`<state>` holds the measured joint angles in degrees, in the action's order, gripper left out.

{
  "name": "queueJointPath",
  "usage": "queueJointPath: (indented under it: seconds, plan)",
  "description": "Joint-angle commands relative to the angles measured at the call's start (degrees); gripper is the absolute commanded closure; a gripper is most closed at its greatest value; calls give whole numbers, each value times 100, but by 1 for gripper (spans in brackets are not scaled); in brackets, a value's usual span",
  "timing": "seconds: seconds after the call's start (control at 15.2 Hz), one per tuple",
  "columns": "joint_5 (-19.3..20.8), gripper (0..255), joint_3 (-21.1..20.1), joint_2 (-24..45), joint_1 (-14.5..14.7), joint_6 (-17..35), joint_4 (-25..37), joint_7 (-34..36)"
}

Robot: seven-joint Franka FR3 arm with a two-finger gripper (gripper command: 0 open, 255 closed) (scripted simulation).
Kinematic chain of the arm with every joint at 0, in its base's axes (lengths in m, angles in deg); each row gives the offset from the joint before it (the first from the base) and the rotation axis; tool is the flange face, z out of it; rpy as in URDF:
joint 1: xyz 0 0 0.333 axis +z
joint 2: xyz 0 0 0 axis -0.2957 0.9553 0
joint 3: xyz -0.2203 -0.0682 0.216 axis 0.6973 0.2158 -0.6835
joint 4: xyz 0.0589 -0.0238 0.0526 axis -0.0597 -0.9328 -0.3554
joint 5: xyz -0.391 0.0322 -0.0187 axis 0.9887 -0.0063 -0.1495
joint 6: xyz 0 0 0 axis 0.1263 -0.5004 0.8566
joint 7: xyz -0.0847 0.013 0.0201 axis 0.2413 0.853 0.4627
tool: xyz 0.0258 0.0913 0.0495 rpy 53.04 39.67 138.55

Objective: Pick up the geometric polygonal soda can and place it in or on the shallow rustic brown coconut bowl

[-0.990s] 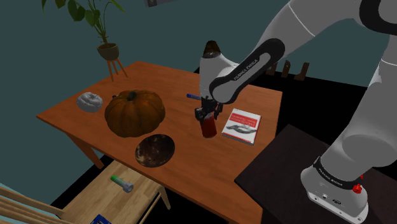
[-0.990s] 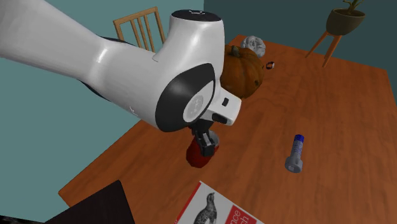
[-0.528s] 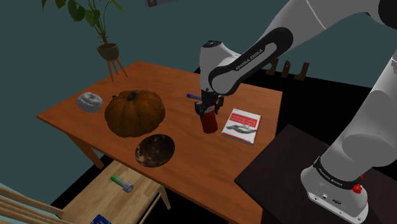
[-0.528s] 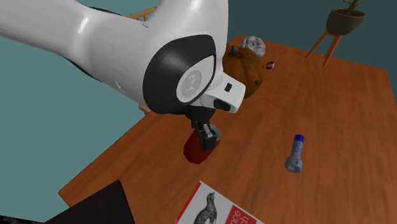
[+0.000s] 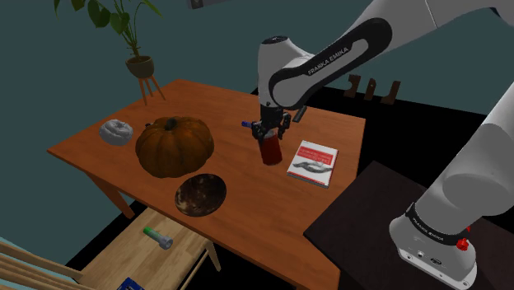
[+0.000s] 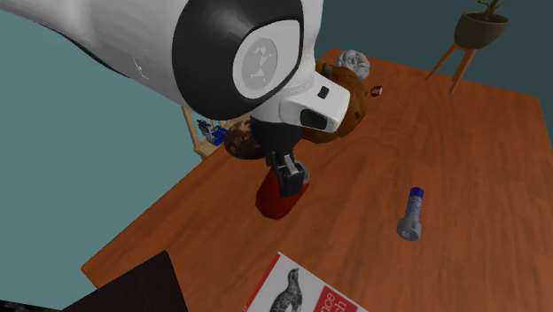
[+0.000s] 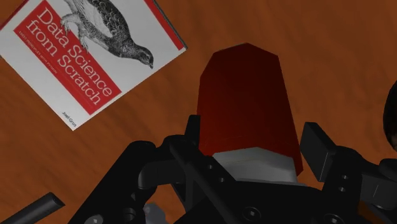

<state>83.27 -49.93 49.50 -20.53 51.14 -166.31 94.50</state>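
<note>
Over table (image 5: 239, 206), beside "Data Science from Scratch" book (image 7: 83, 57), the gripper (image 5: 269, 140) clamps red can (image 7: 245, 95).

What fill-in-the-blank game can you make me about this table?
The gripper holds a can coloured ____.
The cover of the book pictures a ____.
Beside the bowl stands an orange ____.
Missing words: red; bird; pumpkin.
</note>
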Motion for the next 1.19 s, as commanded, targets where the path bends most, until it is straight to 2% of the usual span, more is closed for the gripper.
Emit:
queueJointPath:
  seconds: [0.0,0.59,1.12]
  plan:
    - [-46,255,-4,-89,-2,-136,55,-31]
    - [521,255,-397,1012,699,-775,1659,1309]
    - [1077,255,-481,2302,1580,-1627,3644,2249]
